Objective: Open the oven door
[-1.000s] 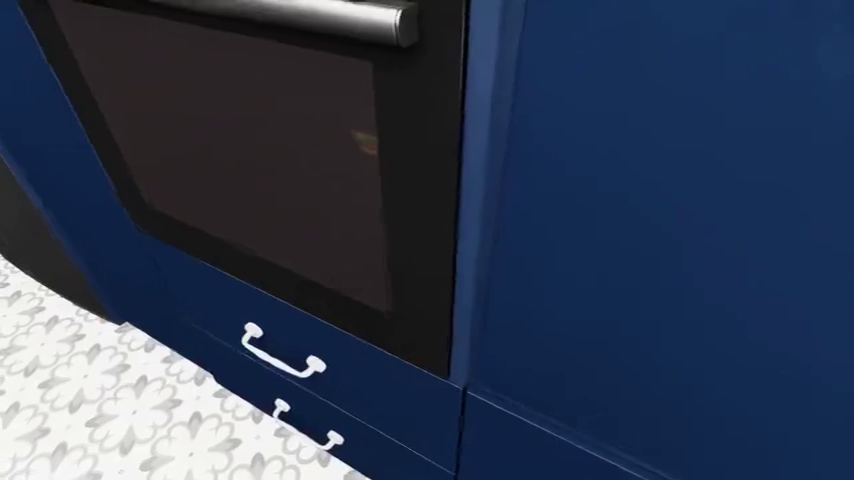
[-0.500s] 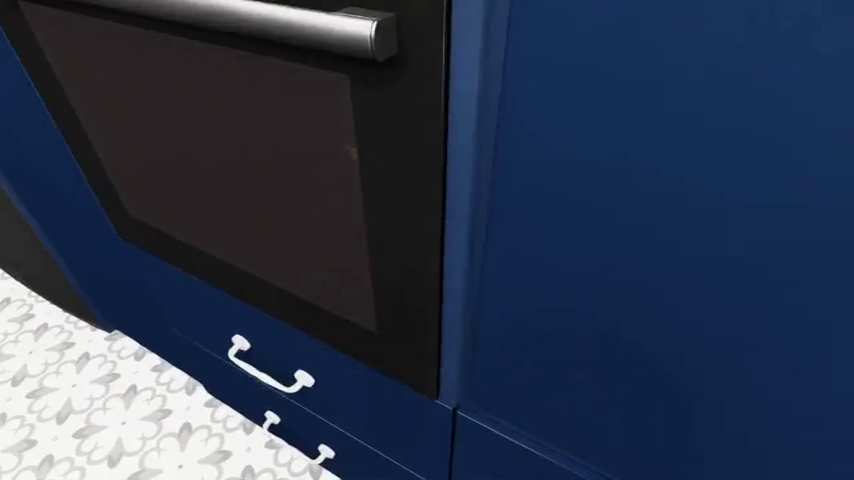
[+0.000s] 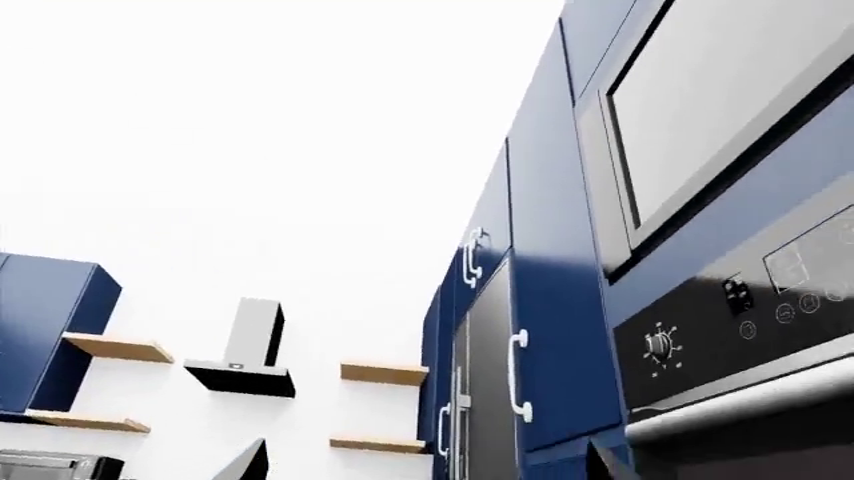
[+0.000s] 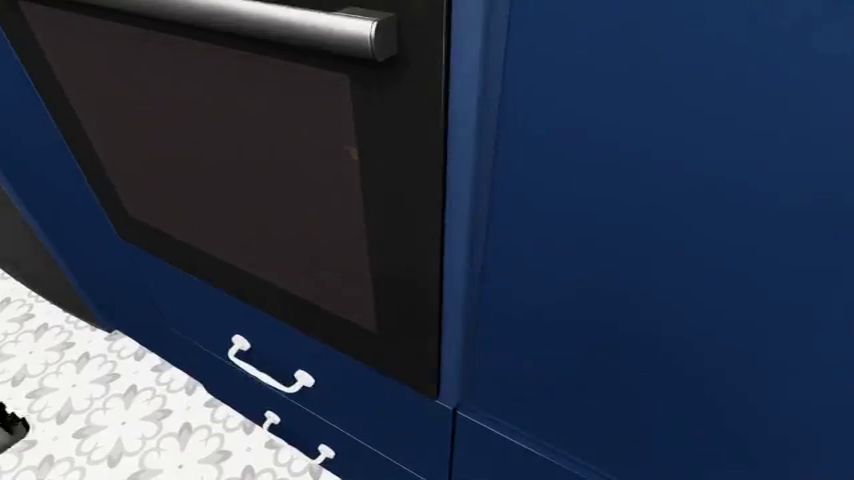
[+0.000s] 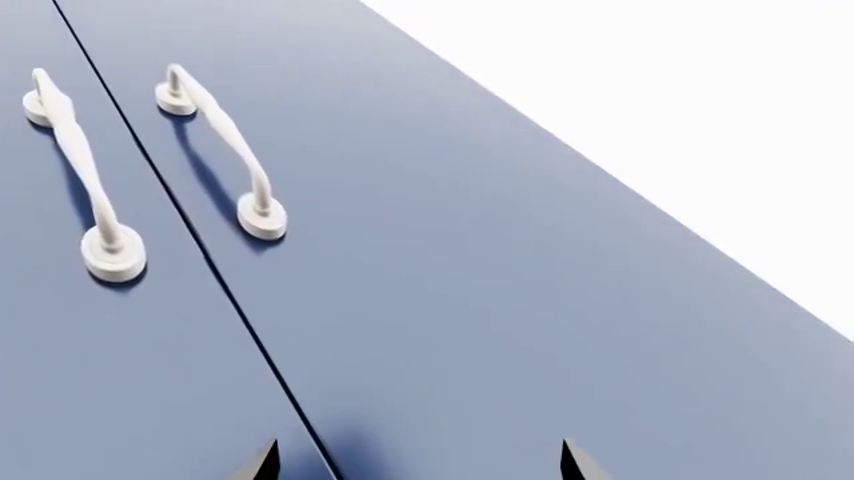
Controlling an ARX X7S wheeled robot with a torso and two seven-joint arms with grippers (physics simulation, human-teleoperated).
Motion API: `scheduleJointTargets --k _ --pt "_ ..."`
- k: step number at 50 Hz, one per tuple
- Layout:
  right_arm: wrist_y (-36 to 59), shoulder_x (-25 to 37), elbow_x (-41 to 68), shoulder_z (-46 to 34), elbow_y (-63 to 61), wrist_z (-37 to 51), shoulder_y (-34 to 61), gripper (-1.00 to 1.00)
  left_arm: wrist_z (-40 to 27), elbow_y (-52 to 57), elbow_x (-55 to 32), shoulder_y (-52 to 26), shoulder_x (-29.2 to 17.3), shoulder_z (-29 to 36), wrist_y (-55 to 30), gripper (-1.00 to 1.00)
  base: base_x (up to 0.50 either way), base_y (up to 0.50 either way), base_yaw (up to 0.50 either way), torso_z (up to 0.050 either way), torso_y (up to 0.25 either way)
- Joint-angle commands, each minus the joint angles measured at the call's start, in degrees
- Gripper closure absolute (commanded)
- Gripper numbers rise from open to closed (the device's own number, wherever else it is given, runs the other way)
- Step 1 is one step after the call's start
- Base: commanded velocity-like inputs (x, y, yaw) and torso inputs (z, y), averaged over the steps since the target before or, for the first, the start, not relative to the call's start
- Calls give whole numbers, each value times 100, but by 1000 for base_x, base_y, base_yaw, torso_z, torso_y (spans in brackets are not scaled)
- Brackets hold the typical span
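- From the head camera I see the oven door [image 4: 240,170] at the upper left, a glossy black panel with a dark window, sitting flush in its frame.
- Its silver bar handle [image 4: 254,22] runs along the door's top edge, with the right end cap in view.
- Under the door there are two navy drawer fronts, each with a small white curved handle: the upper one [image 4: 271,368] and the lower one [image 4: 300,437].
- A tall plain navy cabinet panel [image 4: 654,240] fills the right half of that view, just beside the oven.
- Patterned grey-and-white floor tiles [image 4: 94,400] show at the lower left.
- Only a dark gripper tip appears in the head view, at the far lower-left edge.
- My left gripper [image 3: 427,462] shows only as two dark fingertips [image 3: 248,462] at the frame edge, well apart, with nothing between them.
- That wrist camera looks up past the oven's control panel with its knob [image 3: 658,345], and the microwave [image 3: 707,120] above it.
- My right gripper [image 5: 416,460] also shows just two dark tips, spread wide and empty, close to two navy cabinet doors [image 5: 441,280] with white handles [image 5: 220,150].
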Motion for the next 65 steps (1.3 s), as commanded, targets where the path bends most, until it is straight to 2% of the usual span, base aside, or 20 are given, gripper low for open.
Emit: scheduleJointTargets --k 1,9,11,29,33,37,38,40,44,54,65 --pt "-91 12 -50 -22 13 -3 -11 -100 175 -750 388 225 -341 416 856 -100 0 0 0 0 0" --pt "-241 11 -95 -32 51 -29 -39 -100 194 -850 336 287 -426 502 1063 -100 0 0 0 0 0" --pt "-243 28 -119 -27 44 -31 -31 -100 -33 -855 326 210 -372 364 1327 -100 0 0 0 0 0" --pt "-252 52 -124 -42 47 4 -47 -100 -63 -858 331 216 -391 380 1325 -100 0 0 0 0 0" --pt "-257 49 -127 -43 47 24 -36 -100 501 -885 478 52 -556 811 704 -100 0 0 0 0 0" --pt "-235 65 -115 -43 37 35 -35 -100 1103 -1075 528 -191 -865 1398 656 -100 0 0 0 0 0" --pt "-227 69 -111 -43 35 39 -34 -100 1420 -1024 747 -296 -914 1565 279 -100 0 0 0 0 0" --pt "-230 78 -104 -49 46 39 -27 -100 1501 -1122 653 -372 -1020 1711 513 -100 0 0 0 0 0" --pt "-218 81 -92 -48 34 51 -39 -100 1927 -1286 556 -562 -1153 2065 379 -100 0 0 0 0 0" --pt "-261 78 -75 -68 36 50 -89 -100 2299 -1200 704 -826 -1371 2309 332 -100 0 0 0 0 0" --pt "-267 101 -81 -96 82 60 -67 -100 3115 -977 621 -1354 -1838 2520 -100 -100 0 0 0 0 0"
